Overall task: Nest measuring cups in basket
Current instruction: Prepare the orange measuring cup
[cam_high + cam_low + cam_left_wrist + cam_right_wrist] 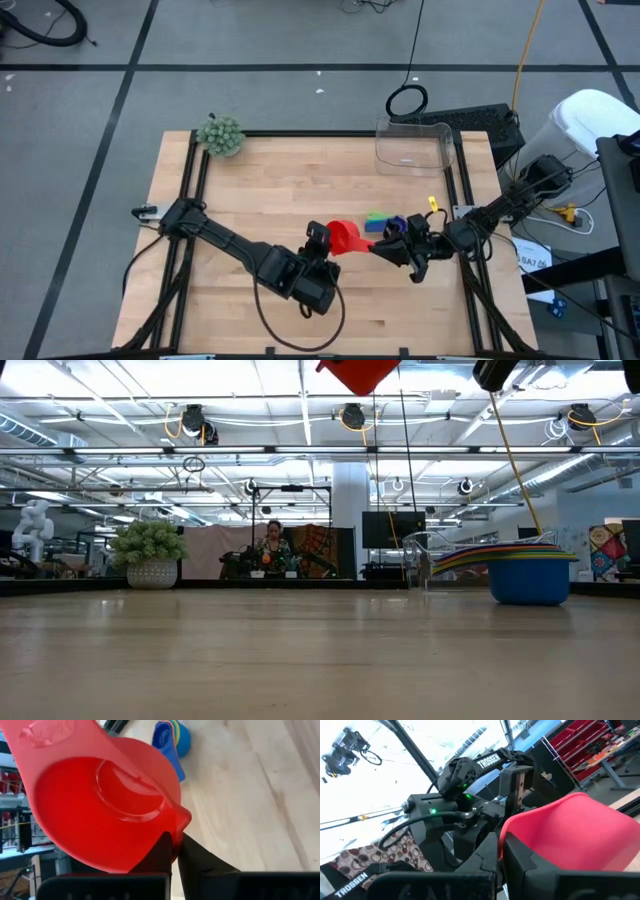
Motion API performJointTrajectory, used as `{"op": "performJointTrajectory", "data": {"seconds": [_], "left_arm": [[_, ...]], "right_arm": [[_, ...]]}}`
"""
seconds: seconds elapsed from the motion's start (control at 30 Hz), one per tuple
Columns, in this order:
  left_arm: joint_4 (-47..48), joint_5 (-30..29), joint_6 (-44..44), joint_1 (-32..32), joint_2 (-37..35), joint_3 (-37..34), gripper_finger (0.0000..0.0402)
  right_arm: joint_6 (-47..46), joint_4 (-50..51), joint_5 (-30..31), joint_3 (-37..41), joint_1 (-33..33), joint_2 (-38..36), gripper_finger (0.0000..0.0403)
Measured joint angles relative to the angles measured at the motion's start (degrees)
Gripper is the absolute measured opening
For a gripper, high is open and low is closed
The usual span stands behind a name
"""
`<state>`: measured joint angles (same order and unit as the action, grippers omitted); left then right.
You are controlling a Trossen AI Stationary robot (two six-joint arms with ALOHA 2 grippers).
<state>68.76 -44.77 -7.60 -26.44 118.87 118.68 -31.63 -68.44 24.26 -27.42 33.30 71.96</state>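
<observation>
One red measuring cup [344, 237] clamped between left gripper [322, 240] and right gripper [392, 246].

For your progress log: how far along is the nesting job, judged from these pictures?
Done: several cups sit nested in a stack on the table. In hand: the red cup is held aloft between the left hand and right hand. Left: the basket holds no cups yet.

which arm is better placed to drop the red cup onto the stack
Left. The left gripper is shut on the red cup, raised near the stacked cups. The right gripper also touches it, crowding the stack.
</observation>
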Motion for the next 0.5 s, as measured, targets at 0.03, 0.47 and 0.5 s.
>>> {"op": "performJointTrajectory", "data": {"seconds": [0.03, 0.47, 0.5], "left_arm": [[-0.06, 0.02, -0.16, 0.03, 0.0, -0.01, 0.0011], [3.77, 3.3, 4.04, -0.33, 0.0, -0.12, 0.0006], [3.51, 3.9, 4.48, -0.25, 0.0, -0.11, 0.0006]], "right_arm": [[0.15, -0.03, -0.01, 0.0, 0.02, 0.0, 0.0], [9.96, -3.43, -3.08, -0.07, 0.33, -1.69, 0.0077], [11.17, -4.15, -4.17, -0.12, 0.36, -2.3, 0.0097]]}}
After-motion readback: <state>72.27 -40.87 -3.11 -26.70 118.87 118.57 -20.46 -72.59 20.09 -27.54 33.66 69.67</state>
